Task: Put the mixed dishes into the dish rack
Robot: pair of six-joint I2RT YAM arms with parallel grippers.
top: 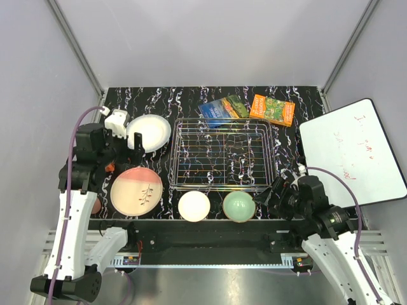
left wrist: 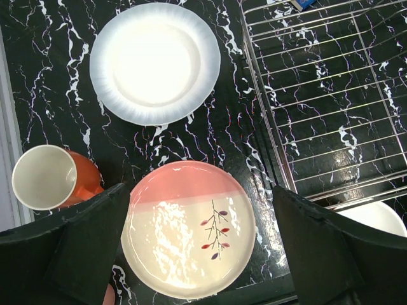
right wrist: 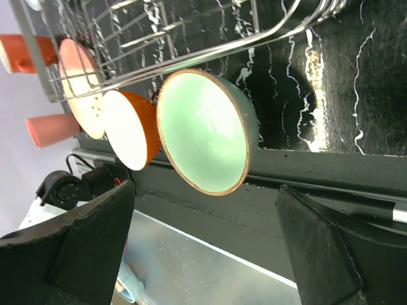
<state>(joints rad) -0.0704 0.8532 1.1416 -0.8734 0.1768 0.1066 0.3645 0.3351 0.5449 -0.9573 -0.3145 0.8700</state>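
The silver wire dish rack (top: 222,155) stands mid-table with nothing in it. The white plate (top: 149,132) lies left of it, and the pink-and-cream plate (top: 135,191) nearer. The orange-outside cream bowl (top: 194,206) and pale green bowl (top: 238,206) sit at the rack's front edge. My left gripper (top: 126,154) is open and empty, held above the pink-and-cream plate (left wrist: 187,229), which shows between its fingers (left wrist: 82,248). My right gripper (top: 275,190) is open and empty, just right of the green bowl (right wrist: 203,130). The small pink cup (right wrist: 51,129) lies at the far left, mostly hidden under my left arm.
An orange mug (left wrist: 48,178) stands left of the pink-and-cream plate. A blue packet (top: 222,109) and an orange packet (top: 272,109) lie behind the rack. A white board with red writing (top: 353,152) lies at the right. The bowls sit close to the table's front edge.
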